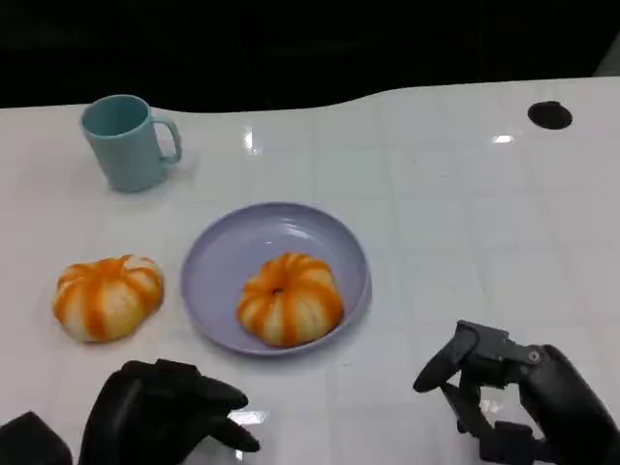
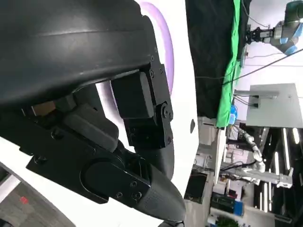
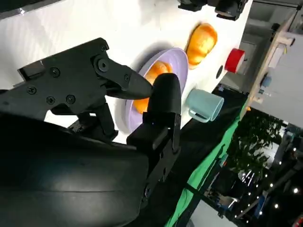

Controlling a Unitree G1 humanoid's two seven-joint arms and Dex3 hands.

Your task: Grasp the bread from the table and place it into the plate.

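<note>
Two orange-and-cream striped round bread buns sit on the glossy white counter (image 1: 455, 223) in the head view: one bread bun (image 1: 290, 298) already lies inside the shallow lavender round plate (image 1: 231, 254), the other bread bun (image 1: 107, 296) rests on the counter just beside the plate's left rim, apart from it. Pale teal plastic mug (image 1: 128, 142) stands upright further back, well apart from both. Left robot hand (image 1: 165, 412) hovers low near the loose bun, fingers loosely curled, holding nothing; right robot hand (image 1: 504, 392) sits off to the right, fingers nearly closed, empty. Likely step: grab the remaining bun with the left hand. Do it well by spreading the fingers wide first, coming down over the bun's crown, closing gently since it looks soft, then lifting clear of the rim and setting it in the bare part of the plate so it does not shove the first bun out. Left wrist view: black shell and fingers (image 2: 142, 109) close up, nothing between them, plate edge (image 2: 166, 42) behind. Right wrist view: fingers (image 3: 163, 101) nearly closed and empty, plate (image 3: 173, 64) with its bun (image 3: 152, 74), second bun (image 3: 201, 42) and mug (image 3: 204, 105) beyond.
</note>
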